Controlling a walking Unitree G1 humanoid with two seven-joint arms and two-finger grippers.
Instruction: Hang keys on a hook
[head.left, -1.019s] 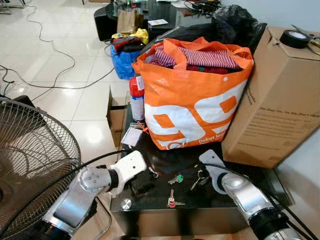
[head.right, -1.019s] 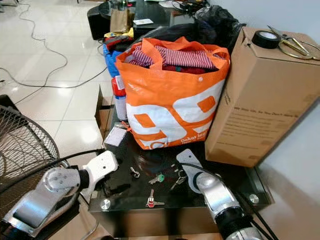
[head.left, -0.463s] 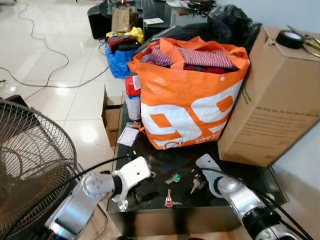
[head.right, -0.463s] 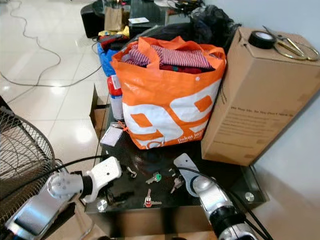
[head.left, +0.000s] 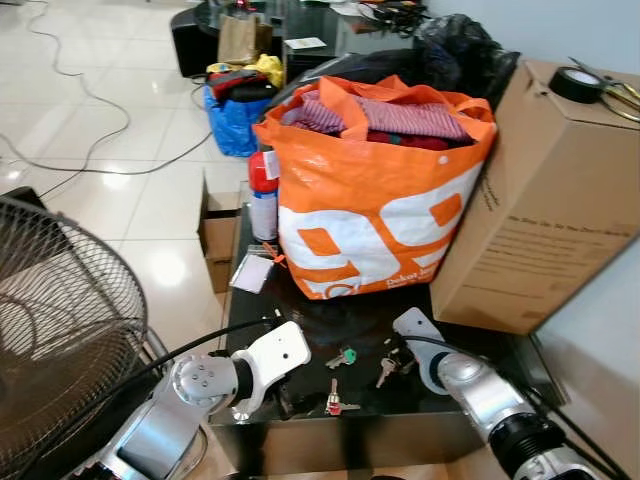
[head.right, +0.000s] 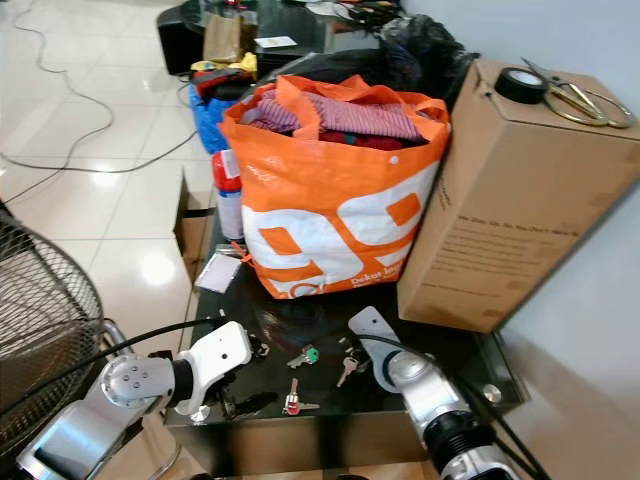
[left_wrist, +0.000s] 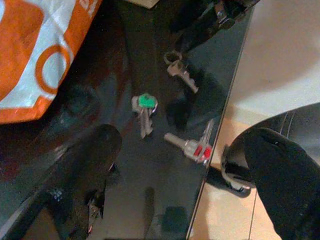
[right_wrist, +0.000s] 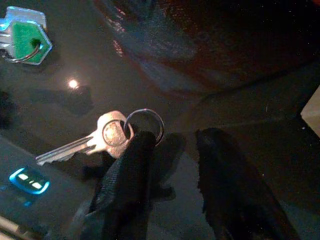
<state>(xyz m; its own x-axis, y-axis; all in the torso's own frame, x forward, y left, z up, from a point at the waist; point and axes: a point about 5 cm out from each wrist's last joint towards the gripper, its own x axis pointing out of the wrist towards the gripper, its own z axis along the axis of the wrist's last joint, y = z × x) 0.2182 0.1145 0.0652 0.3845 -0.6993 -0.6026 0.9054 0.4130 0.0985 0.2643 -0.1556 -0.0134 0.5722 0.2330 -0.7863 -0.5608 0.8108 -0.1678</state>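
From my head cameras, the right end effector (head.left: 398, 352) is visible beyond its own wrist. The standing fan (head.left: 50, 340) runs off frame, and the carton's (head.left: 540, 200) print is too small to read.

- Left arm reaches forward from seven o'clock, its hand (left_wrist: 180, 170) raised over the counter (head.left: 300, 420) edge, fingers spread wide.
- Right arm comes in from five o'clock; its hand (right_wrist: 167, 165) is down at the counter, fingers slightly apart.
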